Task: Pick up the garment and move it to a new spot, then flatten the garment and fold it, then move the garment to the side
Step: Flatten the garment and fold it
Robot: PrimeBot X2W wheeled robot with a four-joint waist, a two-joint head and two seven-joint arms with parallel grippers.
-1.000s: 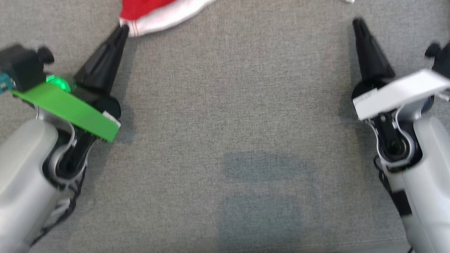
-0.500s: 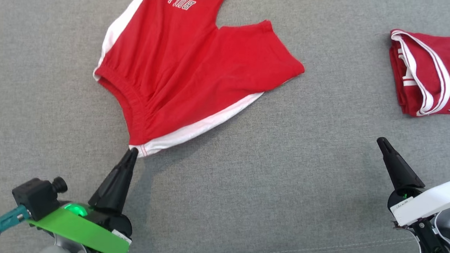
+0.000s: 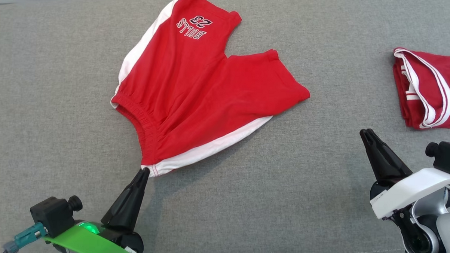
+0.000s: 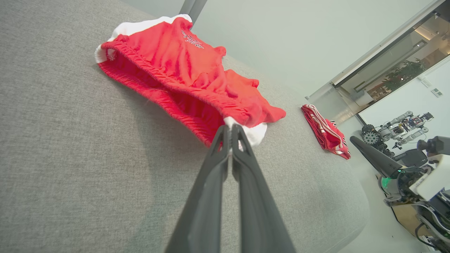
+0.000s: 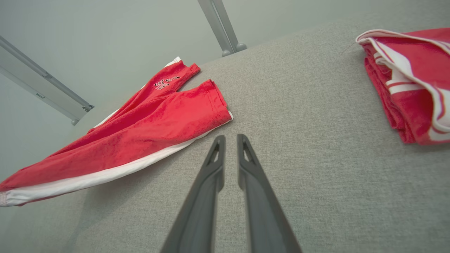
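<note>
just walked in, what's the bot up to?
The left claw is shut on the white-trimmed waistband corner of the red shorts. The rest of the shorts lie loosely spread on the grey cushion, not yet flattened or folded. The right claw hovers slightly open over bare cushion, holding nothing. A folded red garment sits off to the right.
</note>
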